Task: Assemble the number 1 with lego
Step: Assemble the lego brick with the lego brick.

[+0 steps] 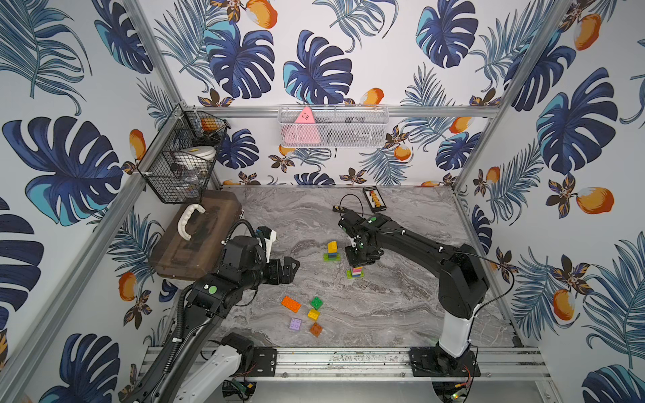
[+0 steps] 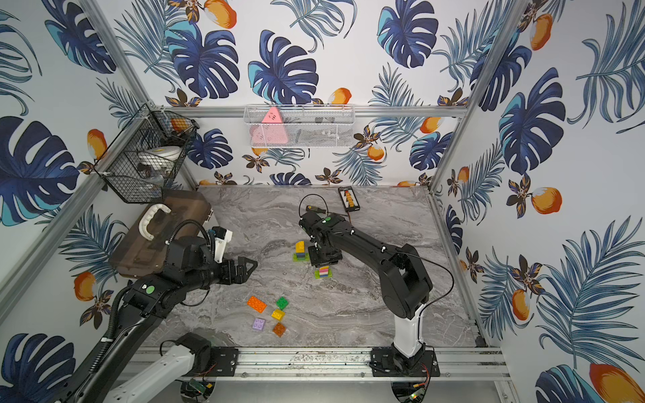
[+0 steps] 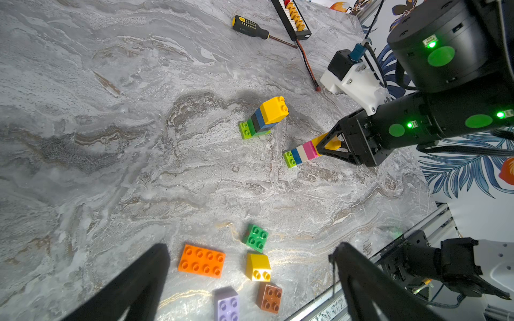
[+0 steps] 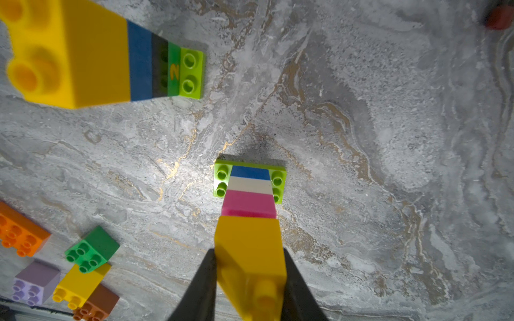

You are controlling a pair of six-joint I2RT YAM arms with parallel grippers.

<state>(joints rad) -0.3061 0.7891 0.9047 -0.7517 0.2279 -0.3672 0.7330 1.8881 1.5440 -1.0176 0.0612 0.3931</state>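
Two lego stacks stand mid-table. One rises from a lime base through green, black and blue to a yellow top [image 1: 332, 247] [image 3: 271, 111] [image 4: 72, 52]. The other has a lime base [image 4: 222, 178], then blue, white and pink, with a yellow brick [image 4: 250, 250] on top. My right gripper [image 4: 249, 251] [image 1: 361, 260] [image 3: 324, 146] is shut on that yellow brick from above. Toward the table's front lie loose bricks: orange 2x4 [image 1: 290, 304] [image 3: 201, 260], green [image 1: 316, 302], yellow [image 1: 313, 314], purple [image 1: 295, 324] and brown-orange [image 1: 316, 329]. My left gripper [image 1: 291, 268] [image 3: 249, 247] hovers open above them, holding nothing.
A brown toolbox [image 1: 195, 237] sits at the left beside my left arm. A screwdriver [image 3: 250, 26] and a black connector strip [image 1: 374, 199] lie at the back. The aluminium rail [image 1: 349, 359] borders the front edge, and wire baskets [image 1: 181, 157] hang on the walls.
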